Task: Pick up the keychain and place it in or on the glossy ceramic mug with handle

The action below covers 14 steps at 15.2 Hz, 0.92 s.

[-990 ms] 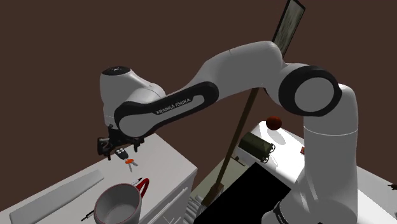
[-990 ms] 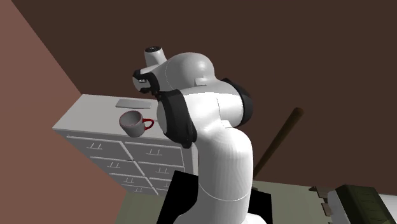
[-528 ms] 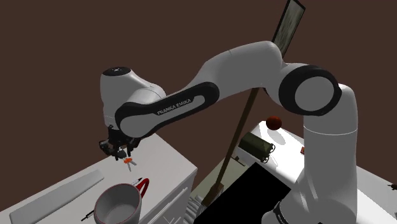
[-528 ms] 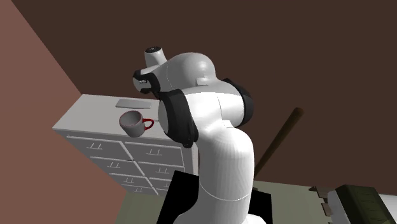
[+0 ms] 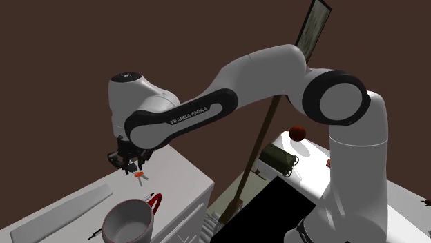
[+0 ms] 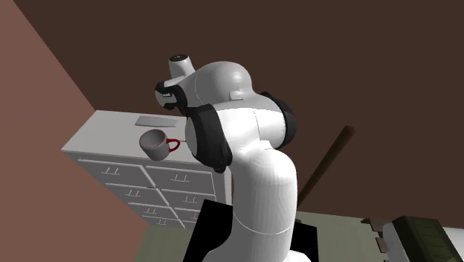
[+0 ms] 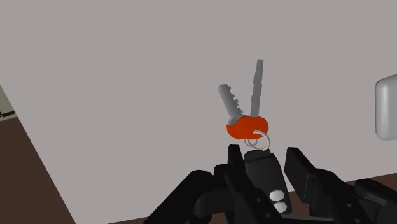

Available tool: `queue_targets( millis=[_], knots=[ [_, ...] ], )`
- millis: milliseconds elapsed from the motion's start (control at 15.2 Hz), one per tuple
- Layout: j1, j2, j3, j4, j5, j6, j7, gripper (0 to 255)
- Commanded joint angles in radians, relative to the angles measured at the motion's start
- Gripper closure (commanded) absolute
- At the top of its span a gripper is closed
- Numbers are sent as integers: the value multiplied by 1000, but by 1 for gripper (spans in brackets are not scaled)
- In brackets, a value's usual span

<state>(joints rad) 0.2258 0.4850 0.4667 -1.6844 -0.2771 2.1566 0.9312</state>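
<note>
In the shoulder view the black fingers (image 5: pixel 127 163) are low over the white dresser (image 5: pixel 186 176). The keychain (image 5: pixel 140 175) is at their tips, and the grey mug (image 5: pixel 128 222) with its red handle stands near.

In the second exterior view the mug sits on the dresser top, just beside the arm.

In the wrist view the fingers are open around the keychain's black fob. Its red tag and two keys splay out beyond them.
</note>
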Motion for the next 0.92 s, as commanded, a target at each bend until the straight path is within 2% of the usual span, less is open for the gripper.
queue_targets(
  millis=[0,264,528,858],
  knots=[
    [-9,15,5,11,0,-19,-50,255],
    [-23,-6,25,32,7,-62,-55,255],
    [-9,-30,12,57,31,-104,-70,255],
    [-17,-51,26,95,41,-161,-78,255]
  ],
)
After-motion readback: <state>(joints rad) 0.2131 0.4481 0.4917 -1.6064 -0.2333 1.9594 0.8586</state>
